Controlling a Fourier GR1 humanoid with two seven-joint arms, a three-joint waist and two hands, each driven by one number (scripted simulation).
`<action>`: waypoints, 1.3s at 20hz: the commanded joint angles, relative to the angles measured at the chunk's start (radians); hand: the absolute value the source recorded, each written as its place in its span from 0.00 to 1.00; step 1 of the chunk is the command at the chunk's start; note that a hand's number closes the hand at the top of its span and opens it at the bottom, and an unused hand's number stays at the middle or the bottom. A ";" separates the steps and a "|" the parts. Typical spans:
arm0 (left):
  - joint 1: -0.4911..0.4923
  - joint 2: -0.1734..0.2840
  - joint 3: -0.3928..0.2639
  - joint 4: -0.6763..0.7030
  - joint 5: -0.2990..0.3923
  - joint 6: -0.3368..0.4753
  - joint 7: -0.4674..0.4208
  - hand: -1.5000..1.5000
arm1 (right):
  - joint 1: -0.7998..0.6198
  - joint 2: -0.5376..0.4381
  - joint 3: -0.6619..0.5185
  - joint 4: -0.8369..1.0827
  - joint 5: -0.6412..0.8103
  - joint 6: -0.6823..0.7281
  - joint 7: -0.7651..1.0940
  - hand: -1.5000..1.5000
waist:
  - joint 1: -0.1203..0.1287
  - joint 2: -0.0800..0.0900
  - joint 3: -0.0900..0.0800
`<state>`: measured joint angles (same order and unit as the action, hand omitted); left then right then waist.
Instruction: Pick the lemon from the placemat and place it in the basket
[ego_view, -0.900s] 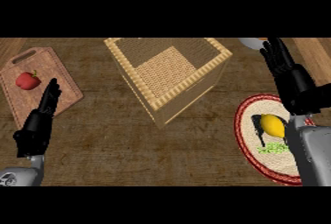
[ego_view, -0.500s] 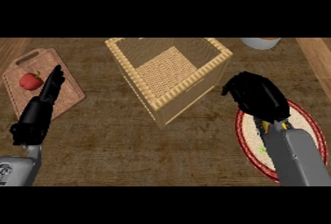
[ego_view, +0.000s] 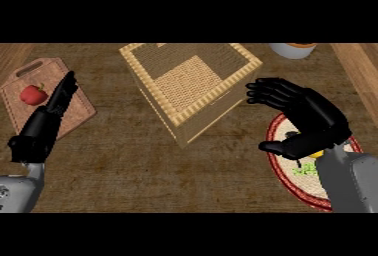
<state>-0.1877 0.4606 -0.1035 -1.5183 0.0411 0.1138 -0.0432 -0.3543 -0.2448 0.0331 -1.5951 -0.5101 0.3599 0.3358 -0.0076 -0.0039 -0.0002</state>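
Observation:
A round placemat (ego_view: 280, 165) with a red rim lies at the right of the counter. The yellow lemon (ego_view: 316, 155) on it shows only as a small sliver under my right hand (ego_view: 306, 117). That hand hovers over the placemat, fingers spread and relaxed, thumb pointing left, holding nothing. The square wicker basket (ego_view: 193, 82) stands in the middle, just left of the right hand. My left hand (ego_view: 46, 125) rests at the left with straight fingers pointing up, over the edge of a cutting board.
A wooden cutting board (ego_view: 29, 90) at the left carries a red fruit (ego_view: 33, 95). A white bowl (ego_view: 291, 49) sits at the back right. A lighter wooden strip (ego_view: 362, 70) runs along the right edge.
My right hand came down from the far right edge to over the placemat and now covers most of the lemon, its fingers spreading out. The left hand shifted only a little.

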 joint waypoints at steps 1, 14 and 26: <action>-0.014 -0.007 0.000 -0.012 0.013 -0.013 0.014 0.50 | -0.099 -0.175 -0.004 -0.046 0.172 0.005 0.062 0.00 | 0.005 -0.001 -0.002; -0.067 -0.037 -0.036 0.008 -0.016 -0.021 0.018 0.50 | -0.412 -0.639 0.146 0.225 0.237 0.788 0.029 0.00 | 0.060 0.024 0.000; -0.016 0.006 0.025 -0.034 0.013 -0.077 0.014 0.50 | -0.445 -0.591 0.282 0.427 0.617 0.852 -0.307 0.00 | 0.055 0.018 0.003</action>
<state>-0.2385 0.4447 -0.1038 -1.5379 0.0375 0.0636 -0.0163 -0.8105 -0.8369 0.2799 -1.2106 -0.0069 1.1315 0.1764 0.0515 0.0166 0.0023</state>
